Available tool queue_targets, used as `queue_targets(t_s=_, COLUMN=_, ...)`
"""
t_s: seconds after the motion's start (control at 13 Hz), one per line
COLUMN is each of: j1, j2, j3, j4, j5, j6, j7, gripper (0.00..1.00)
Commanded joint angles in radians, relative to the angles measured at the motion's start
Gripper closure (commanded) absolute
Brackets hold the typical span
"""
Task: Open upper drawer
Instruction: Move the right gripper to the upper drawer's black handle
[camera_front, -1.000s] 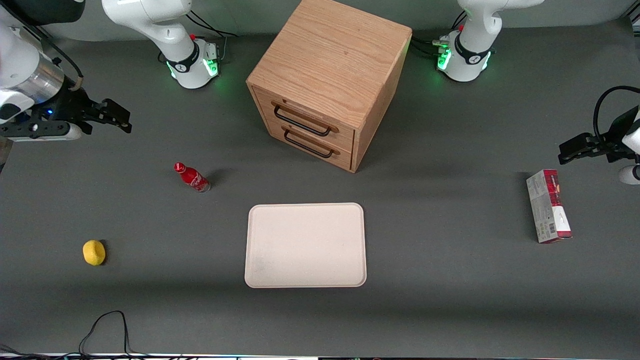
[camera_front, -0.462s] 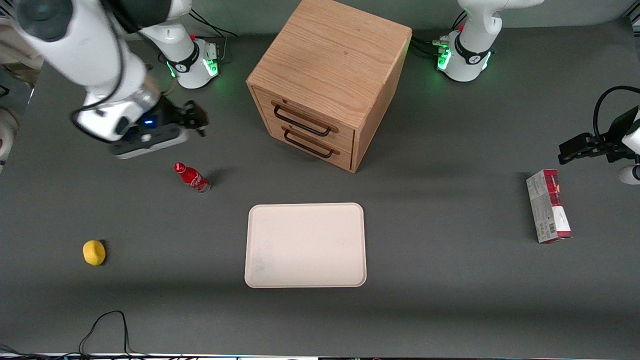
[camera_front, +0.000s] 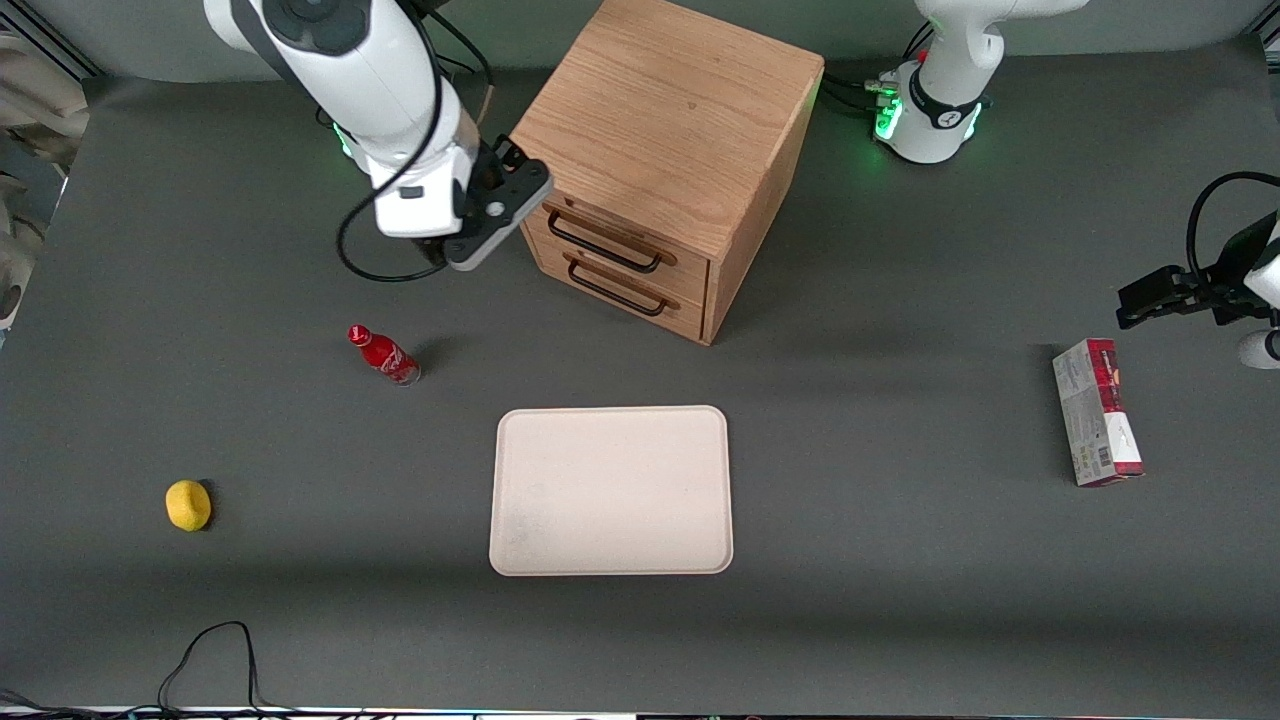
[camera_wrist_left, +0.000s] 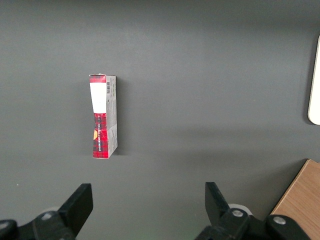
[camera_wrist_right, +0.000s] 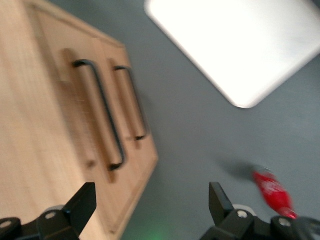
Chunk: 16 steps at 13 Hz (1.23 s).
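Dark grey table carries everything. Biggest item is the cube-shaped light oak cabinet, right beside the right arm's gripper, which hangs at the cabinet's front corner toward the working arm's end of the table, higher than the drawer fronts. Upper drawer is flush and shut, directly above the identical lower drawer; its black wire bar handle sits just beside the gripper, not touched yet. Wrist cam shows the same handle ahead of the two black fingers, which are spread wide with nothing between them, so my read is this is the approach stage: jaws pre-opened to straddle the bar, wrist pointing nearly straight down. The bar stands off the wood, presumably so a finger can get in under it. Next: line up on the higher bar, not the lower one; they're close together, so the wrong pick is the main risk. Off-white rectangular tray lies well away, nearer the front camera. Small red bottle stands near the gripper, camera-ward. Red-and-grey carton lies toward the parked arm's end. Yellow lemon-like ball is far off, camera-ward.
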Motion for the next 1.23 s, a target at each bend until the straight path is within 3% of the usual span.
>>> queue_targets(t_s=0.0, j1=-0.01, j2=0.085, j3=0.035, j4=0.045, j5=0.096, j6=-0.008, j7=-0.051, gripper=0.0)
queue_targets(t_s=0.31, j1=-0.007, j2=0.155, j3=0.084, j4=0.034, j5=0.104, j6=0.058, j7=-0.056, gripper=0.0)
queue_targets(t_s=0.69, j1=-0.002, j2=0.186, j3=0.084, j4=-0.021, j5=0.085, j6=0.144, j7=-0.113, gripper=0.0)
queue_targets(t_s=1.15, j1=0.002, j2=0.234, j3=0.086, j4=-0.04, j5=0.001, j6=0.191, j7=-0.143, gripper=0.0)
